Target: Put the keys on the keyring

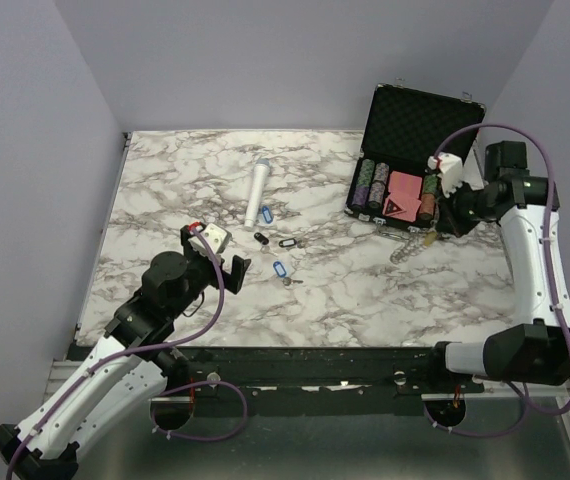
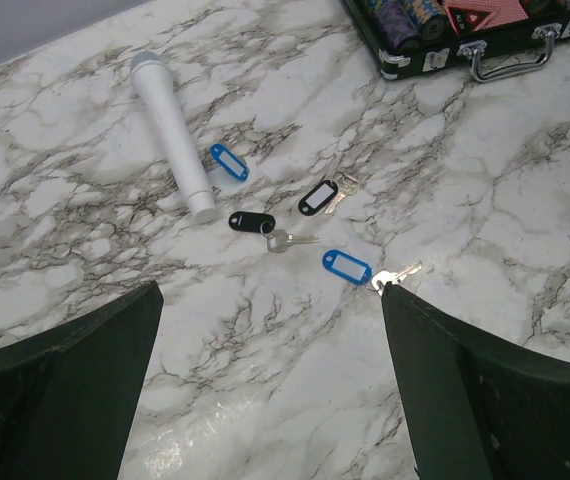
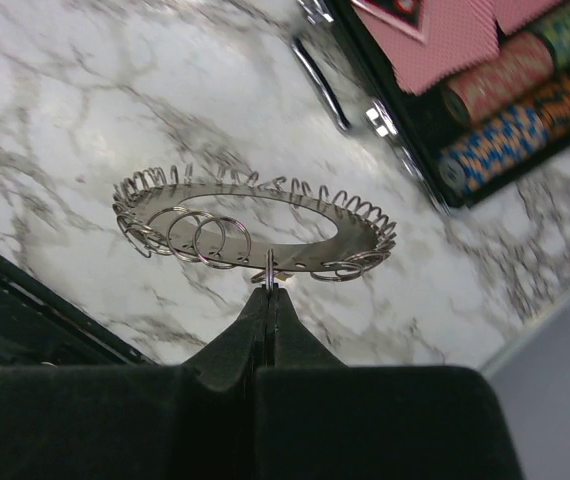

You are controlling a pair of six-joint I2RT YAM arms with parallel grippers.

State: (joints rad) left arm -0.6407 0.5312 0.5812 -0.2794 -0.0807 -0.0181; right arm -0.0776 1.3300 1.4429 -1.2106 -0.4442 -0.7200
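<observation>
Several keys lie loose on the marble table: a blue-tagged one [image 2: 229,162], two black-tagged ones [image 2: 248,221] [image 2: 316,196], and a second blue-tagged one [image 2: 346,265] nearest my left gripper. In the top view they lie mid-table [image 1: 281,270]. My left gripper [image 2: 270,295] [image 1: 229,264] is open and empty, just short of the nearest blue-tagged key. My right gripper [image 3: 269,285] [image 1: 433,232] is shut on a small loop of the keyring [image 3: 255,225] [image 1: 405,252], a large silvery ring with a fringe of split rings. It holds the ring above the table, in front of the case.
A white cylinder [image 2: 172,135] [image 1: 258,192] lies behind the keys. An open black case [image 1: 420,120] with poker chips [image 3: 505,140] and red cards stands at the back right, close to my right gripper. Its handle [image 2: 510,62] faces the table's middle.
</observation>
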